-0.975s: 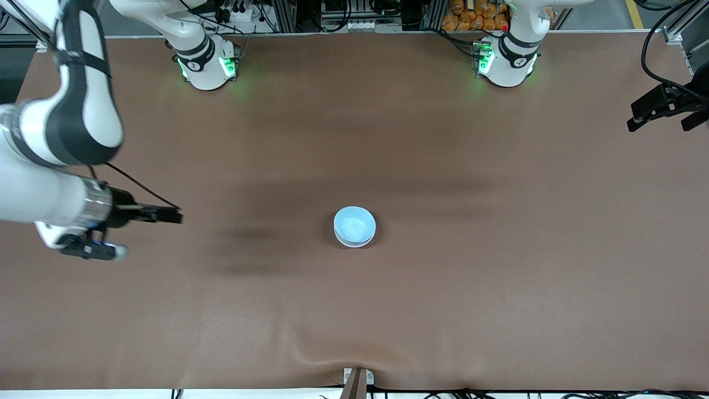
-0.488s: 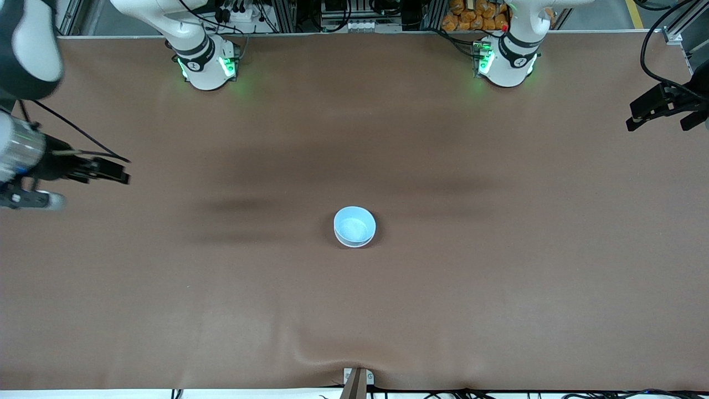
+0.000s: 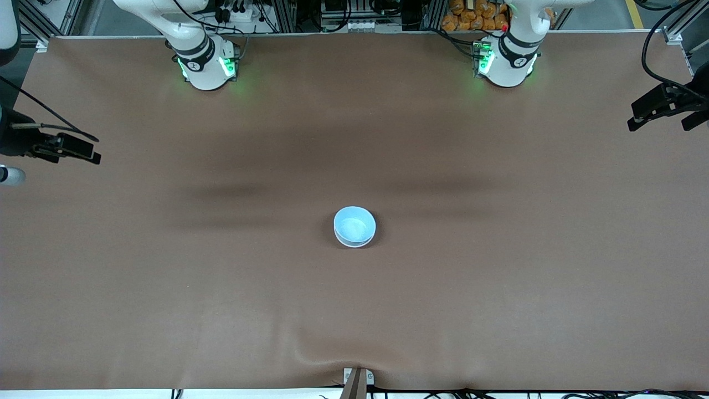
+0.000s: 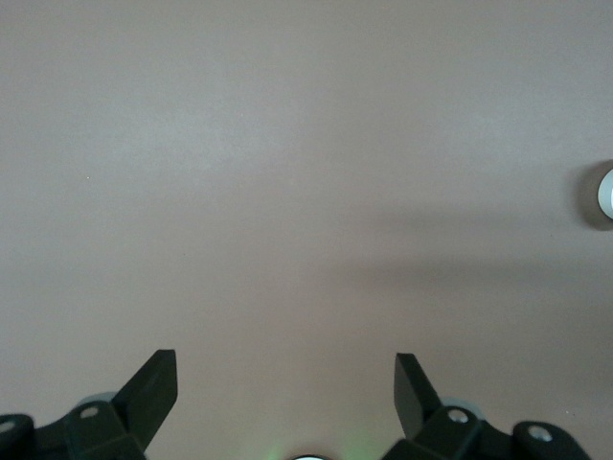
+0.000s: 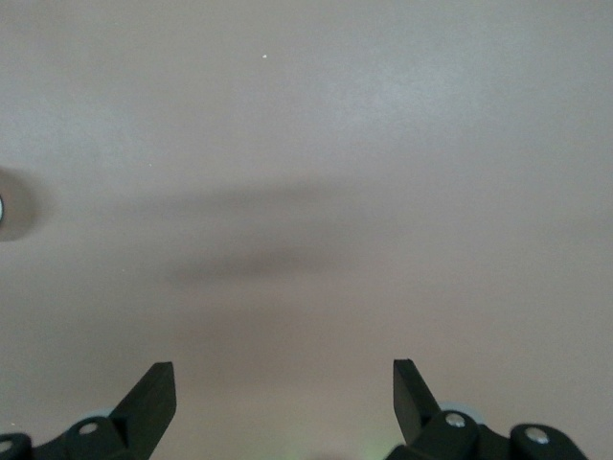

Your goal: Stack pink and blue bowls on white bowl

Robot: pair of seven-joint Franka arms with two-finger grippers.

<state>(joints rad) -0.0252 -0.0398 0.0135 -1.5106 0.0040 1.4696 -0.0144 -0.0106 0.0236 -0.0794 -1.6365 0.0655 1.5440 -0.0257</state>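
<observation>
The light blue bowl [image 3: 354,224] sits in the middle of the table, nested on top of another bowl. Only a pale whitish rim [image 3: 355,244] of the lower bowl shows, on the side nearer the front camera. The pink bowl is hidden. A sliver of the stack shows at the edge of the left wrist view [image 4: 606,193] and of the right wrist view [image 5: 2,207]. My left gripper [image 4: 285,369] is open and empty, high over bare table at the left arm's end. My right gripper [image 5: 284,379] is open and empty, high over bare table at the right arm's end.
The brown table cloth [image 3: 354,310] has a ridge at its front edge near a small clamp [image 3: 357,379]. The left arm's wrist [image 3: 664,105] and the right arm's wrist [image 3: 55,147] hang at the two ends of the table.
The right arm has drawn back from the table toward its own end and toward the bases, mostly leaving the front view. The left arm and the bowls have not moved.
</observation>
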